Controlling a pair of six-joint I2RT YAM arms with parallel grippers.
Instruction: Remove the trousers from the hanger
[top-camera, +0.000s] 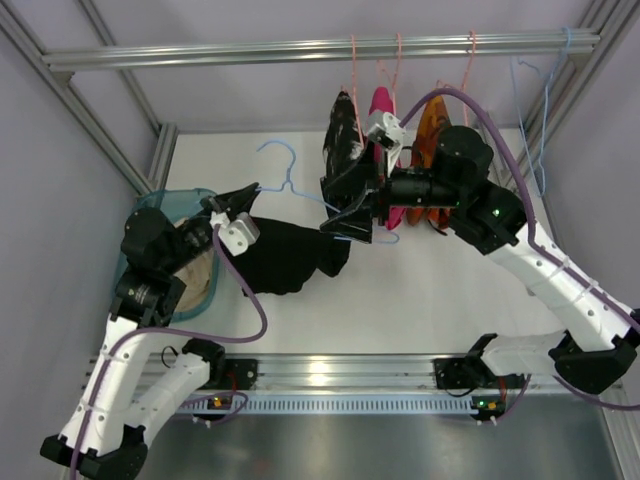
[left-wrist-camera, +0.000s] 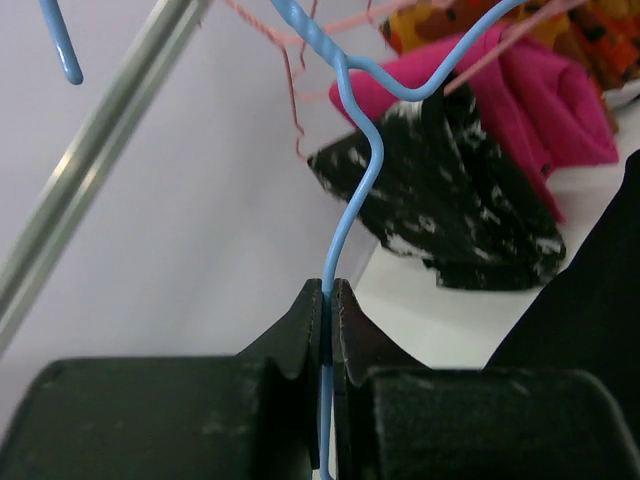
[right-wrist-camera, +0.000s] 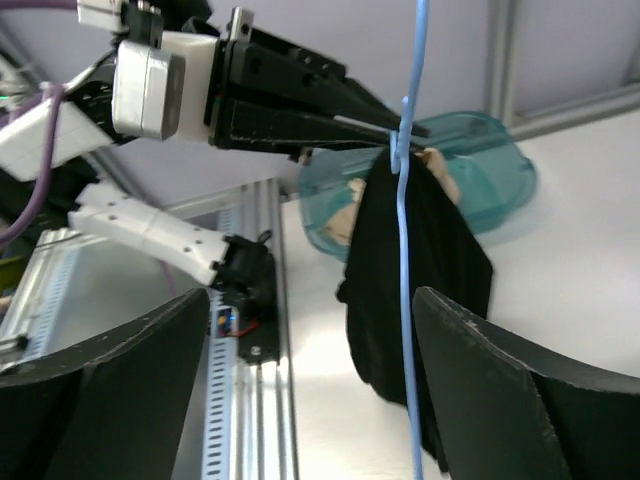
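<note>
Hanging bunched from the hanger (left-wrist-camera: 331, 265), the trousers (top-camera: 290, 258) (plain black, softly creased) droop low over the white table (top-camera: 450, 300), just beside the teal bin (top-camera: 165, 197). The left gripper (left-wrist-camera: 328, 300) pinches the blue wire tight. The right gripper (right-wrist-camera: 312, 300) gapes wide around it, gripping nothing. Bare tabletop lies nearer, and hung garments (top-camera: 340, 130) crowd behind.

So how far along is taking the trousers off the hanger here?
Done: the light-blue hanger is off the rail, clamped in the left hand. In hand: the open right hand straddles its wire. Left: the black trousers are draped on it, not yet pulled free.
</note>
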